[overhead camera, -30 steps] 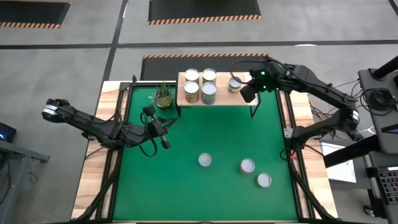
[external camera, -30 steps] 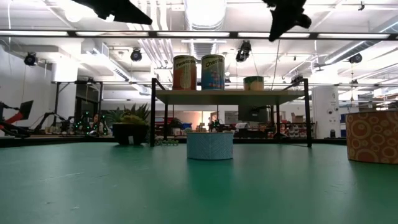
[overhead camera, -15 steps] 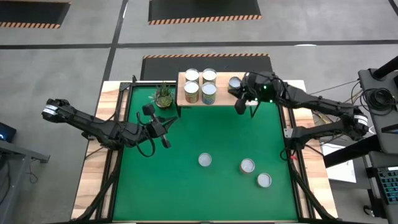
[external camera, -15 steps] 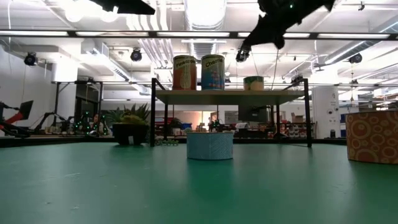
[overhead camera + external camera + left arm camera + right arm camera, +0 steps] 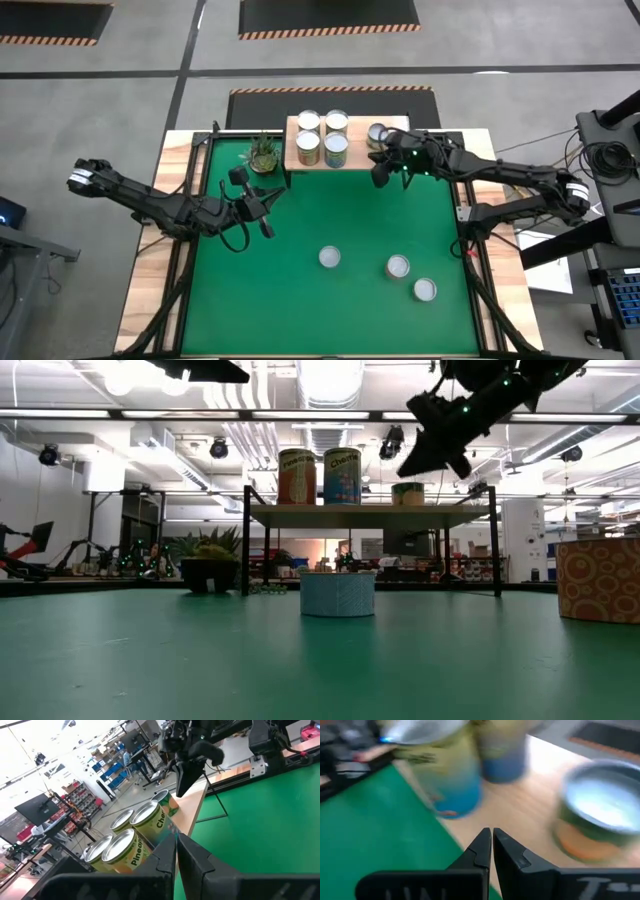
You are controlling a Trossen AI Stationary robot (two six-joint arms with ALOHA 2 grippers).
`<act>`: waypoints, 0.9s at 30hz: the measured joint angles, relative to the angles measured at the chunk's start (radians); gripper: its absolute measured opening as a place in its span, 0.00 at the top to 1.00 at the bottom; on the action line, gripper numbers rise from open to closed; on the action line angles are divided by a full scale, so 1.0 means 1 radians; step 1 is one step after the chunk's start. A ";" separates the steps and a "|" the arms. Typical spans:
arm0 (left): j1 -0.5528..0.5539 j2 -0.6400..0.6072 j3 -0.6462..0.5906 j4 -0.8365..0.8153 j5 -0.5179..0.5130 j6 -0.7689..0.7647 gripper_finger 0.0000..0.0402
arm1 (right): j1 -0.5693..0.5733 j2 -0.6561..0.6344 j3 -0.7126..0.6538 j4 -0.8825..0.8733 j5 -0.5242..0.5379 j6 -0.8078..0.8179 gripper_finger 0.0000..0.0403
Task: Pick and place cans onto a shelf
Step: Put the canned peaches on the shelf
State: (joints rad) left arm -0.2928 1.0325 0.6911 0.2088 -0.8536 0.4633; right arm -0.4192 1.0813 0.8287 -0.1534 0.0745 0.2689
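Jaws are being kept closed and empty on the right gripper [image 5: 380,172], positioned just beside the shelf [image 5: 352,160]; five cans [image 5: 378,134] are being carried on that shelf.

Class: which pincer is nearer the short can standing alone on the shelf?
The right pincer, just off the shelf's front edge by that can; the left pincer hangs over the mat, far off.
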 joint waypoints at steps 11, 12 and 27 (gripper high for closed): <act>0.000 0.000 0.000 -0.001 0.000 0.016 1.00 | -0.075 0.064 0.189 -0.315 0.110 0.046 0.98; 0.000 0.000 0.000 -0.001 0.000 0.019 1.00 | -0.082 0.077 0.204 -0.319 0.108 0.025 0.98; 0.000 -0.001 0.000 -0.001 0.000 0.023 1.00 | -0.151 0.358 0.611 -0.571 0.109 -0.169 0.98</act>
State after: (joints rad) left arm -0.2928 1.0317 0.6914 0.2081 -0.8539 0.4858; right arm -0.5698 1.4397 1.4401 -0.7243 0.1833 0.0995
